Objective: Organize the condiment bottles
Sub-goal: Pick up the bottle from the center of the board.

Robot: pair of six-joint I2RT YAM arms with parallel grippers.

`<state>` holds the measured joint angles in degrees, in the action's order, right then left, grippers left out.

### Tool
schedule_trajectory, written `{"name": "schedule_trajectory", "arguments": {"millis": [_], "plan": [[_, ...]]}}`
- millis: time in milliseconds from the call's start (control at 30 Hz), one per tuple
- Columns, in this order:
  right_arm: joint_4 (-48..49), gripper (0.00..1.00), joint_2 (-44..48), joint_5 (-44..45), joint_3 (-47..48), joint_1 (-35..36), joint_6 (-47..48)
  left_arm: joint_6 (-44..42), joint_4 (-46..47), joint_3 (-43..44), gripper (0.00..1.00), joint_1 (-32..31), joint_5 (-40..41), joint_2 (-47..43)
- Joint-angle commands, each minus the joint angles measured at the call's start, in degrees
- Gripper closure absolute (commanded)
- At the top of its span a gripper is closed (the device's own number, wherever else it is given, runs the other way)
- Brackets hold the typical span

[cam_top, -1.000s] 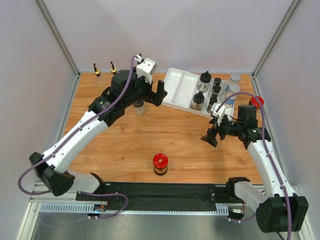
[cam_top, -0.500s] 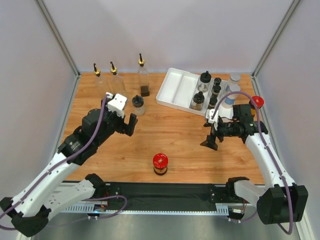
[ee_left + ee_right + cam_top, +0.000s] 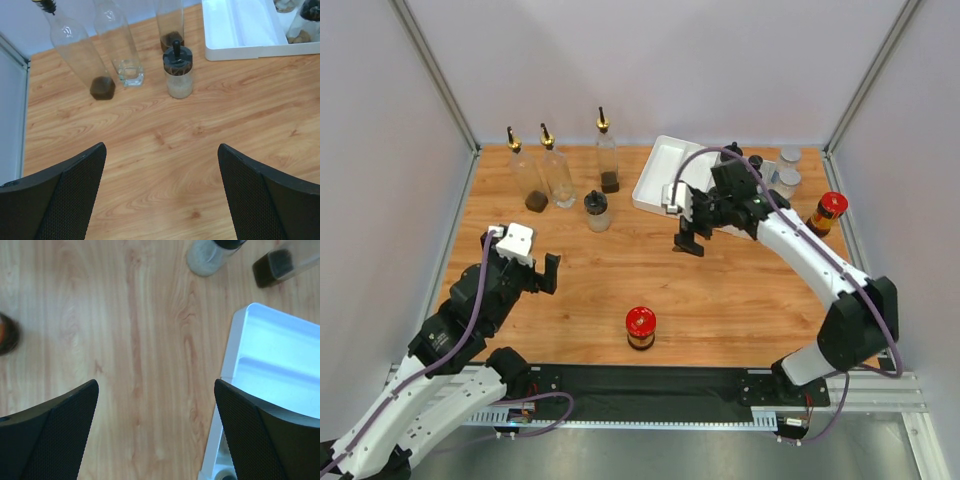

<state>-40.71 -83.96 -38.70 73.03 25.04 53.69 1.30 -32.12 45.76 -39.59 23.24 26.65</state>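
Both end effectors hang released and empty above the worktop: the right end effector (image 3: pixel 687 232) just off the near-left corner of the white tray (image 3: pixel 660 178), the left end effector (image 3: pixel 546 272) well to the tray's left. Three tall bottles (image 3: pixel 558 172) and a black-capped jar (image 3: pixel 596 211) stand left of the tray. One red-lidded jar (image 3: pixel 640 328) sits well in front of it. A careless sweep toward the black-capped jar could clip the tray's rim or topple the narrow bottles.

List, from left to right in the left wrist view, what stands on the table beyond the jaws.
Tall bottle with dark dregs, tall clear bottle, another tall bottle with dark dregs, black-capped jar, white tray.
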Motion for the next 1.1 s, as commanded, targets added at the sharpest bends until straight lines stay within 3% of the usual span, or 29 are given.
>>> {"name": "schedule_trajectory", "arguments": {"millis": [0, 133, 300, 500, 633, 800, 1067], "plan": [[10.6, 0.0, -7.9, 6.7, 8.1, 2.9, -8.9, -1.2, -0.1, -0.4, 0.0, 0.2, 3.5, -1.2], [14.5, 0.0, -16.5, 10.0, 15.8, 7.9, -14.7, -1.2, 0.2, -1.1, 0.0, 0.1, 5.2, -2.0], [18.2, 0.0, -27.8, 20.5, 25.5, 13.1, -24.7, -1.0, 0.4, -1.5, 0.0, 0.2, 5.9, -1.9], [9.9, 0.0, -41.8, 32.2, 43.1, 17.6, -36.6, -1.2, 0.7, -0.9, 0.0, 0.1, 6.2, -1.4], [12.7, 0.0, -43.7, 32.5, 43.2, 19.3, -40.0, -1.2, 0.3, 0.6, 0.0, 0.2, 6.2, -0.9], [13.4, 0.0, -47.8, 41.4, 47.0, 21.1, -44.7, -2.4, 1.0, -0.2, 0.0, 0.2, 6.3, -0.8], [13.5, 0.0, -52.4, 47.8, 51.9, 21.5, -49.0, -1.7, 0.8, -0.9, 0.0, 0.2, 6.2, -2.0]]}}
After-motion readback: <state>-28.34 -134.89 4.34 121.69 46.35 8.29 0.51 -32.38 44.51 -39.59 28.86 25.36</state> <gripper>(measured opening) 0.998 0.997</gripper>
